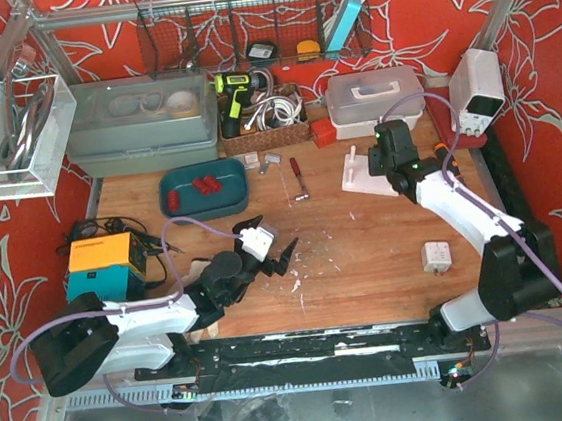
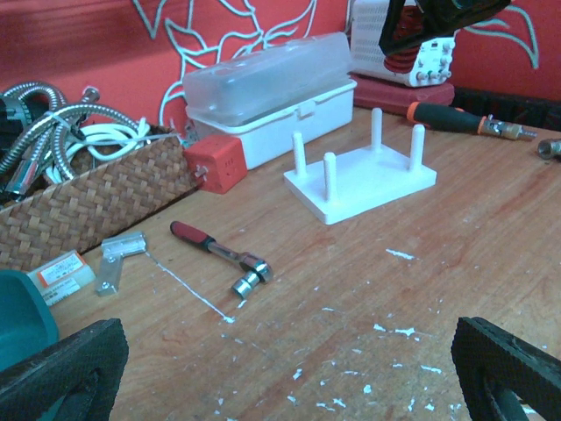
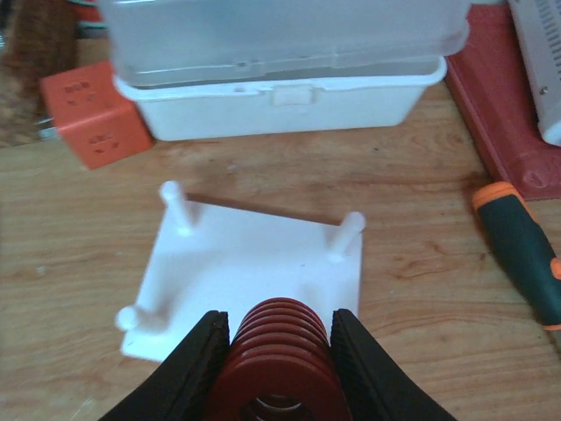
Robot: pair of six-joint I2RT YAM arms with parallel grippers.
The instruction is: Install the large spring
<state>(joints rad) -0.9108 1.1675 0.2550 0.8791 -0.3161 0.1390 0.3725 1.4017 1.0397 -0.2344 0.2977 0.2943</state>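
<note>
My right gripper (image 3: 279, 355) is shut on the large red spring (image 3: 280, 346), its coils squeezed between both black fingers (image 3: 193, 368). It hangs well above the white base plate (image 3: 254, 263), which has several upright pegs; the near right peg is hidden behind the spring. In the top view the right gripper (image 1: 388, 154) is over the plate (image 1: 366, 176). In the left wrist view the plate (image 2: 359, 180) stands at the far side with the spring (image 2: 401, 63) above it. My left gripper (image 1: 265, 244) is open and empty over bare wood (image 2: 289, 386).
A white lidded box (image 3: 280, 79) and an orange block (image 3: 95, 114) stand just behind the plate. A screwdriver (image 3: 521, 250) lies to its right. A small ratchet (image 2: 219, 250), a teal tray (image 1: 175, 204) with red pieces and a wicker basket (image 1: 262, 122) lie to the left.
</note>
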